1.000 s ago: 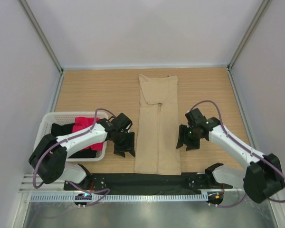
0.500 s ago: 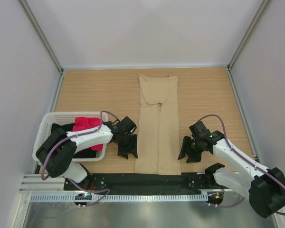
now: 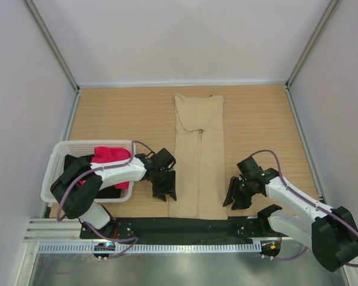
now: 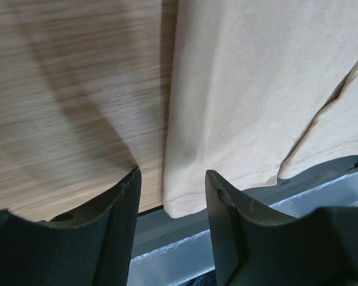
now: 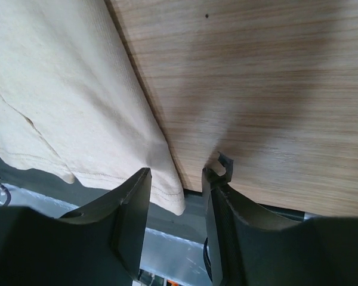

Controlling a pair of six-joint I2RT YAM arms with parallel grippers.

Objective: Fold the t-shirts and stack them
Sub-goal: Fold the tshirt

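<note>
We had both grippers at the near hem: left gripper (image 4: 173, 174) released, jaws spread astride the near corner of the tan t-shirt (image 3: 198, 161); right gripper (image 5: 177, 173) the same over its corner, empty. The shirt lay between them, equally near each, long axis running straight away from both. The red-pink t-shirt (image 3: 110, 156) sat in the basket (image 3: 89, 143) outboard of the left gripper. A second earlier we had both flanking the lower shirt; they'd come down to the hem.

even bright overhead light; soft arm shadows; wrist views' near edges blurred.
</note>
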